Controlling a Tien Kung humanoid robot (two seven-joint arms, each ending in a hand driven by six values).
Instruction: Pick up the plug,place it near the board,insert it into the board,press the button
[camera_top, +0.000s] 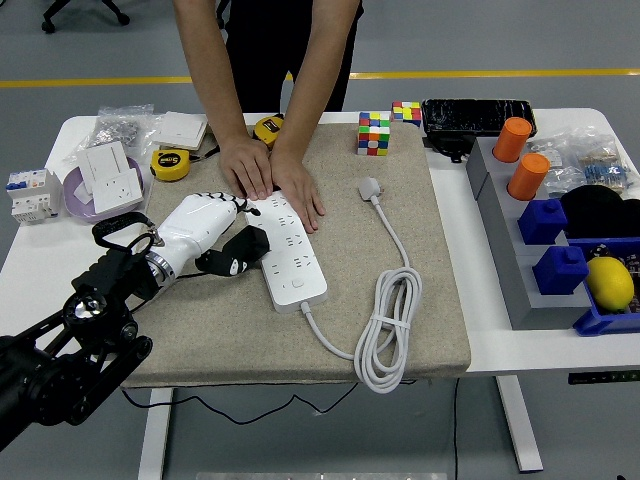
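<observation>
The white power strip (290, 250) lies on the beige mat (420, 300), its button end toward me. A person's two hands (270, 175) press flat on its far end. The white plug (370, 187) lies loose on the mat to the right of the strip, and its cable (385, 335) runs down into a coil and back to the strip's near end. My left hand (238, 252), white with black fingers, rests on the mat against the strip's left side; the fingers are loosely bent and hold nothing. No right arm shows.
Two puzzle cubes (374, 132) sit at the mat's far edge. Tape measures (170, 164), wall sockets in a purple dish (85, 195) and a breaker (30, 195) stand far left. A grey rack (505, 270) with orange cylinders, blue blocks and a lemon (609, 282) fills the right.
</observation>
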